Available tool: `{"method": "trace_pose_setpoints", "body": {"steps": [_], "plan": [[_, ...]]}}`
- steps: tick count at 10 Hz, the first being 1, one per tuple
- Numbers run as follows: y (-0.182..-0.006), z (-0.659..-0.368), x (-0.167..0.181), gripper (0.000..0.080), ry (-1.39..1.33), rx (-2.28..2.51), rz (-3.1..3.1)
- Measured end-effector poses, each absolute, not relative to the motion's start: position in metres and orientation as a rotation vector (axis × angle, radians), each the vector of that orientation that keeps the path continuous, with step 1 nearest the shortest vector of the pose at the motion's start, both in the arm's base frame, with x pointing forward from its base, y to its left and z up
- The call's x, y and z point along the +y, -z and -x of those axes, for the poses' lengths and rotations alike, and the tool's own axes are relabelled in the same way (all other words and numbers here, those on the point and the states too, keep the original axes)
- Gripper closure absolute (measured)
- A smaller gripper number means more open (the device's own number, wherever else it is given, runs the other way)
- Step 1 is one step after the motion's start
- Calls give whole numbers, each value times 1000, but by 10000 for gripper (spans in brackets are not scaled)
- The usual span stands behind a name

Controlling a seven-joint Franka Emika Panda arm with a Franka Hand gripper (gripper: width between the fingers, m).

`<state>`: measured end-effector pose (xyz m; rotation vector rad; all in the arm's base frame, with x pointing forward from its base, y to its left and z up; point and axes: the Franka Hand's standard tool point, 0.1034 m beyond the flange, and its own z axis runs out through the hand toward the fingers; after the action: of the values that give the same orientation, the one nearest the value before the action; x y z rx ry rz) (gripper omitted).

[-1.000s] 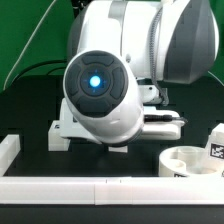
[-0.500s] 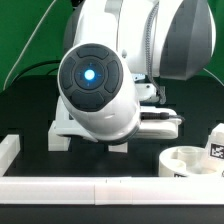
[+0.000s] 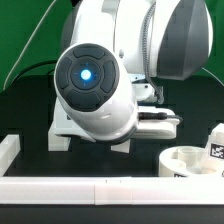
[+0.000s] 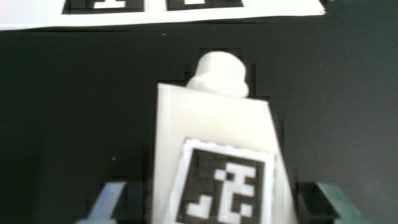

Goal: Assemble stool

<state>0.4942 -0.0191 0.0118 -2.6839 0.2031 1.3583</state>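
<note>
On my exterior feed, a white border bar point(image 3: 60, 188) lies at the left, the arm point(image 3: 110, 70) fills the middle, and the round seat point(image 3: 185, 160) rests on the black counter point(image 3: 30, 110) at the right, a tagged leg point(image 3: 215, 148) just beside it. The wrist feed shows a block leg point(image 4: 217, 150) (tag facing up) lying between the fingers point(image 4: 116, 200), which have closed on its sides.

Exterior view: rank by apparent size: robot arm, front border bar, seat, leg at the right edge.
1. robot arm, largest; nearness to the camera inflates it.
2. front border bar.
3. seat, cut by the frame edge.
4. leg, smallest shown, also cut off, so unsure.
</note>
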Motion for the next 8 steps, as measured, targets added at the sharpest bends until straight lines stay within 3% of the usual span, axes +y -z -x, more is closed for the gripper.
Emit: {"method": "trace_pose_setpoints", "body": {"steps": [4,5,6,8], "plan": [[-14,-498,-18,476,-1342,203,2692],[-30,-515,-8,476,-1251,175,2743],[-57,-528,4,476,-1157,143,2781],[-90,-541,17,476,-1066,102,2825]]}}
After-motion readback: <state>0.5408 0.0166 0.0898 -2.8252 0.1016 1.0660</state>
